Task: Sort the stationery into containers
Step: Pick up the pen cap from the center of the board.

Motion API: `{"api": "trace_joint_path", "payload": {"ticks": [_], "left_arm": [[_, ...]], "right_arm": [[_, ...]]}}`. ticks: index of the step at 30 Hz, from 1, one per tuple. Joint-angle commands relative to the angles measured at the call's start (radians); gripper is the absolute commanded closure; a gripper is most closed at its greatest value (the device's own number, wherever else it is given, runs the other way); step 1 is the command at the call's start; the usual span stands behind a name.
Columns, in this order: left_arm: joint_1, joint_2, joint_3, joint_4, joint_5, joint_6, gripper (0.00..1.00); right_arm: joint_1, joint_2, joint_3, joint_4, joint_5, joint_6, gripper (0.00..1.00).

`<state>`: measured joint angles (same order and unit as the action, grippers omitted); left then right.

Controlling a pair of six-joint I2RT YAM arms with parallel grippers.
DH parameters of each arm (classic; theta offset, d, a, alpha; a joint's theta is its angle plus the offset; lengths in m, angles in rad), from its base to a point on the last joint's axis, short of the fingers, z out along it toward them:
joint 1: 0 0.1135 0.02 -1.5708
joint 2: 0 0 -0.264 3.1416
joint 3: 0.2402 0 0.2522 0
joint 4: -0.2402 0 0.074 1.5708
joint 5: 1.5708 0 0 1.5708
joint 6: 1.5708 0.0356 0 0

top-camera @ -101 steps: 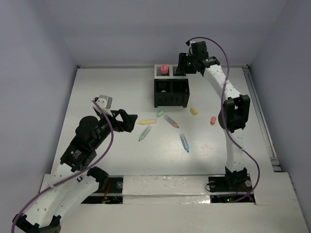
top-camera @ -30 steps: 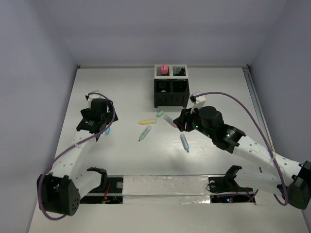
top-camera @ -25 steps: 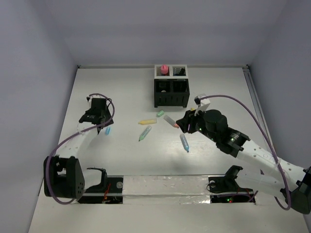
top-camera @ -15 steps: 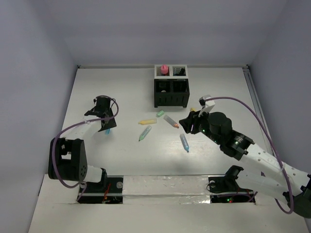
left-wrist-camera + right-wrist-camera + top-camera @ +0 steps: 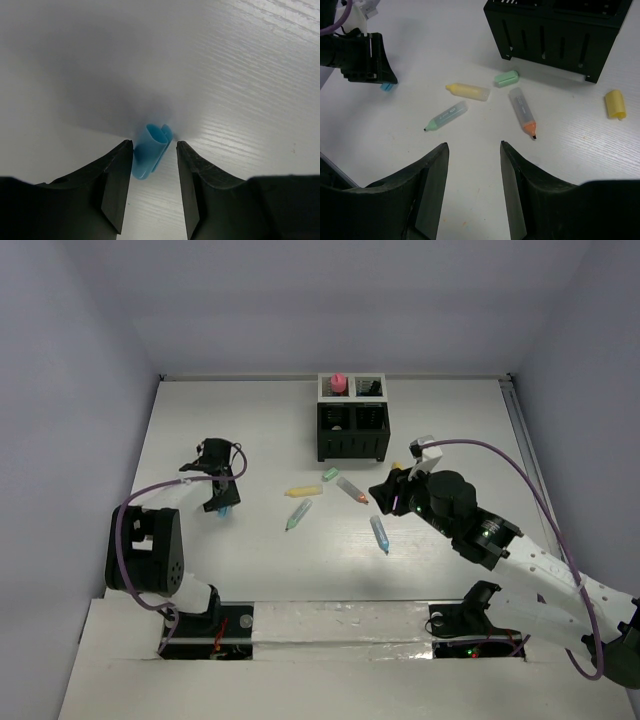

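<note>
A light blue cap (image 5: 150,156) lies on the white table between the tips of my left gripper (image 5: 154,143), whose jaws have closed in on both of its sides. From above, that left gripper (image 5: 221,500) is at the table's left, with the cap (image 5: 224,510) at its tips. My right gripper (image 5: 472,144) hangs open and holds nothing, above bare table just short of the green pen (image 5: 446,116), yellow pen (image 5: 468,91), green cap (image 5: 506,78) and orange marker (image 5: 523,112). The mesh organizer (image 5: 352,430) stands at the back, with a pink tube (image 5: 338,383) in its left white compartment.
A blue pen (image 5: 380,534) lies near the right gripper (image 5: 386,496). A yellow cap (image 5: 614,103) rests right of the organizer's black front (image 5: 555,35). Walls close the table on three sides, and the arm bases sit along the near edge.
The left jaws went from wide apart to closed around the light blue cap, and the left arm folded back toward its base. The right gripper came forward, away from the organizer.
</note>
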<state>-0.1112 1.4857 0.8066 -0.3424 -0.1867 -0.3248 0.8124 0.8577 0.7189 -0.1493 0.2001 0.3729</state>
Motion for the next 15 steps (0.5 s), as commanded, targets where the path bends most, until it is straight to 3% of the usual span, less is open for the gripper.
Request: {"api": "trace_joint_path", "payload": {"ticks": [1,7,10,11,13,15], "left_arm": [[0.001,0.005,0.039,-0.021,0.001,-0.007,0.63],[0.001,0.044,0.043,-0.020,0.023,0.000,0.70],[0.001,0.059,0.031,-0.003,0.050,-0.003,0.80],[0.001,0.058,0.023,0.005,0.058,-0.006,0.91],[0.001,0.047,0.010,0.028,0.084,-0.007,1.00],[0.001,0.012,0.012,0.032,0.098,-0.014,1.00]], "right_arm": [[-0.001,-0.002,0.007,0.020,0.030,-0.012,0.48],[-0.001,0.007,0.008,0.016,0.035,-0.014,0.47],[-0.001,0.010,0.008,0.017,0.032,-0.014,0.47],[-0.001,0.010,0.008,0.017,0.025,-0.015,0.47],[-0.001,0.021,0.008,0.025,0.004,-0.022,0.46],[-0.001,0.029,0.005,0.049,-0.052,-0.034,0.45]]}}
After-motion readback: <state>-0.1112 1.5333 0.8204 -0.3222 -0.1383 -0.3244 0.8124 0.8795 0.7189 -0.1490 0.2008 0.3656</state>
